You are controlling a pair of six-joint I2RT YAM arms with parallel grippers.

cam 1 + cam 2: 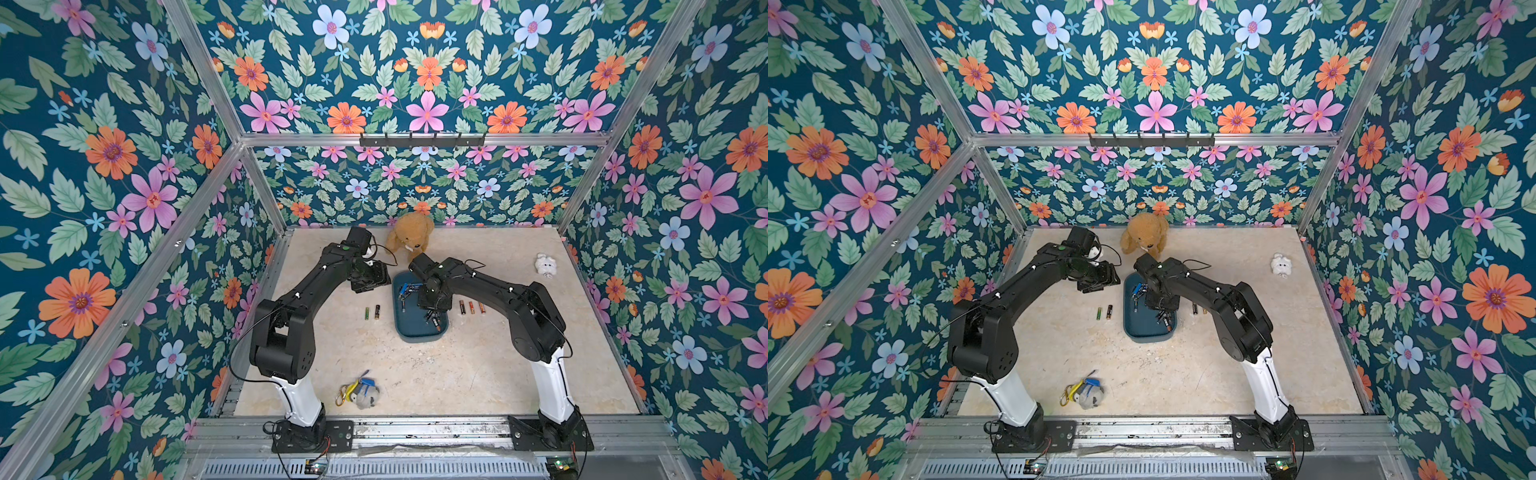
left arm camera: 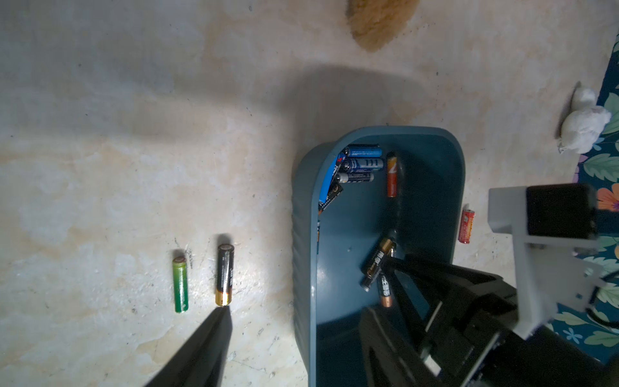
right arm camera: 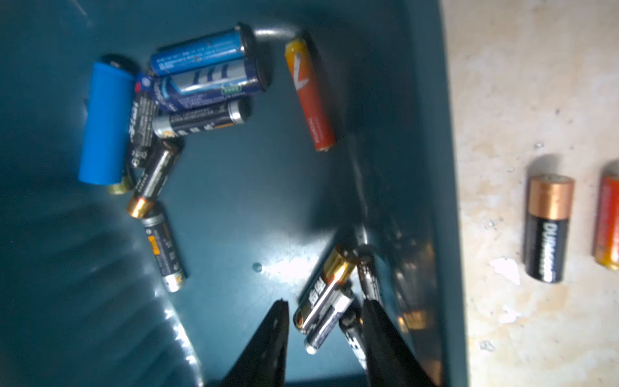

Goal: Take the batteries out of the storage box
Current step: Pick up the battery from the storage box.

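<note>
In both top views the right arm (image 1: 490,286) hides part of the storage box (image 1: 415,331) and its batteries (image 1: 409,287)

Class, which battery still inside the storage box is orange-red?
The slim battery with a white mark, lying apart near a storage box wall; the others there are mostly blue or black, bunched in groups.

The storage box (image 1: 419,330), a shallow dark teal tray with rounded corners, lies flat on the table. Batteries (image 3: 201,87) inside: a blue-and-black cluster in one corner, an orange cell (image 3: 310,97) apart from it, and black-and-gold cells (image 3: 325,295) by one long wall. Outside, a green cell (image 1: 367,313) and a black cell (image 1: 377,311) lie parallel on one side, and three more cells (image 1: 471,307) on the other.
</note>
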